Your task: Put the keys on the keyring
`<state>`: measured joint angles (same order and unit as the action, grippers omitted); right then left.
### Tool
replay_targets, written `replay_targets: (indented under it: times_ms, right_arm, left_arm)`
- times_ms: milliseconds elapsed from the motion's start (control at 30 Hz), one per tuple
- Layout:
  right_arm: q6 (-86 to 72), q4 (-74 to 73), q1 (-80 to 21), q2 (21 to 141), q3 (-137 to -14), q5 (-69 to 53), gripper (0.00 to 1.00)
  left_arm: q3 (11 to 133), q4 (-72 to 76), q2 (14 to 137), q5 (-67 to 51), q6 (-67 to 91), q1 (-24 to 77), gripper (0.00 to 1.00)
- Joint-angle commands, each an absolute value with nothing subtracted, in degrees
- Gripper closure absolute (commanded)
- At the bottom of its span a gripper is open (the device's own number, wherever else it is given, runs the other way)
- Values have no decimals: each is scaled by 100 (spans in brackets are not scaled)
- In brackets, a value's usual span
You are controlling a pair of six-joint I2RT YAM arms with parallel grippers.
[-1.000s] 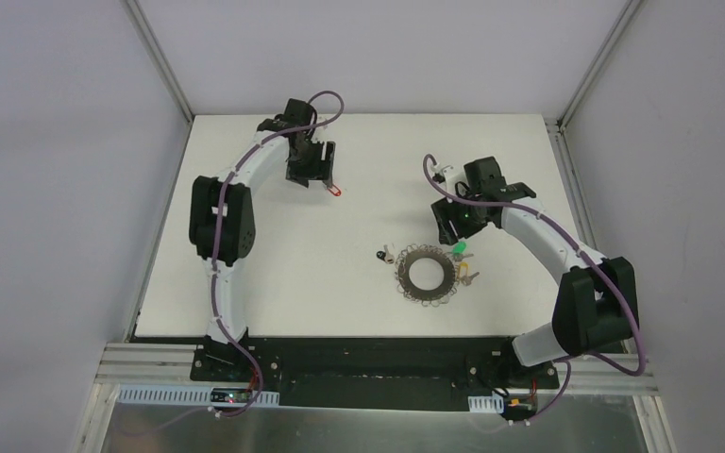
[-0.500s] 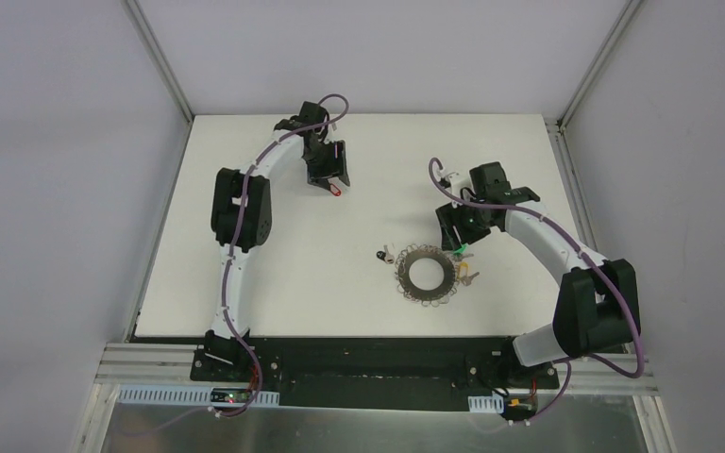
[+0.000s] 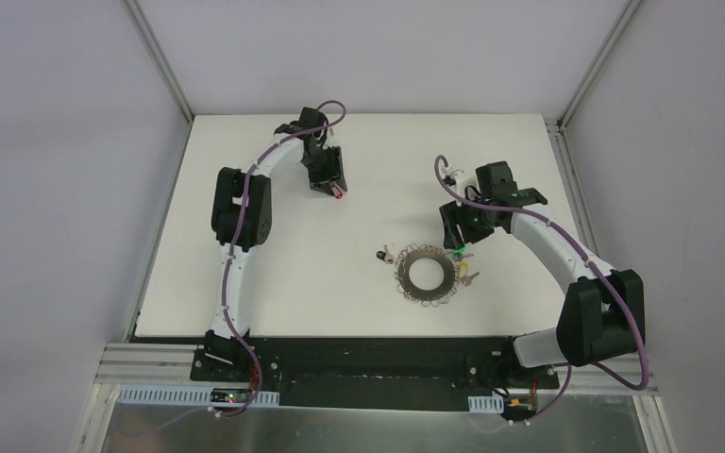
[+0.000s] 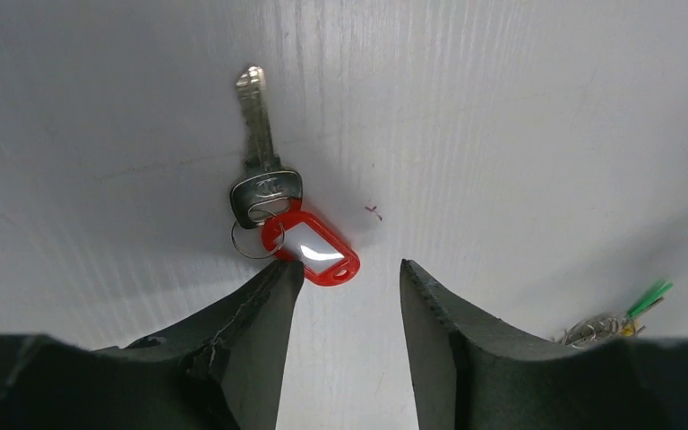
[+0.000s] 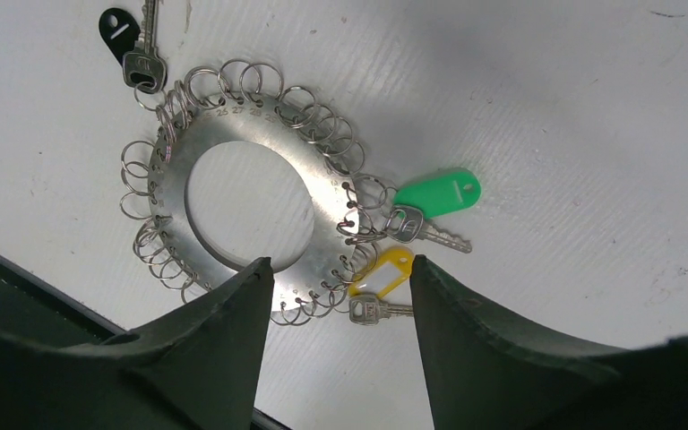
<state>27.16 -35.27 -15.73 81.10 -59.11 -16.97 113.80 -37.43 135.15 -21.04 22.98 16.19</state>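
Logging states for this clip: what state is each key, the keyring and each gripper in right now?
keyring: flat on the table
red-tagged key: flat on the table, loose, far from the keyring
green-tagged key: at keyring rim, attachment unclear
yellow-tagged key: same
black-tagged key: same
left gripper: open, empty, at red-tagged key
right gripper: open, empty, above keyring

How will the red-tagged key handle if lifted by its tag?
Likely floppy: the key joins the red tag through a small split ring, so it should swing. The tag looks glossy, possibly slippery. Lying flat, it probably slides, not rolls.
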Motion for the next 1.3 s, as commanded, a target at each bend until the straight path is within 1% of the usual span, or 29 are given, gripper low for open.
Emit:
replay_targets:
  times_ms: [0, 267, 567, 700, 800, 1000, 1167, 1267]
  right_arm:
    - [2645, -3692, -1540, 7860, -5859, -1749, 39]
    - [2646, -3638, -1534, 7880, -5788, -1740, 39]
    - [2682, -3617, -1529, 8012, -5757, -1758, 39]
    - [2773, -3622, -1534, 8091, -5801, -1811, 39]
    - [2940, -3691, -1532, 8178, -5891, -2102, 39]
    - [3058, -3488, -1613, 8335, -6052, -2599, 38]
    - [2945, -2974, -1752, 8516, -5940, -2448, 39]
    - [2936, -2732, -1866, 8619, -5879, -2244, 41]
  left_arm:
    - [10984, -3977, 12996, -1892, 2098, 1669, 53]
    - [10261, -4476, 12536, -1656, 1529, 1670, 66]
    - [8846, -4681, 11672, -1799, 803, 1927, 72]
    - [8167, -4614, 11028, -2106, 380, 2106, 71]
    - [7894, -4469, 10425, -2415, 130, 2178, 65]
    - [7618, -3975, 9454, -2738, -295, 2188, 46]
    - [7228, -3547, 8703, -2315, -681, 2188, 28]
    - [7201, -3518, 8412, -1952, -900, 2188, 21]
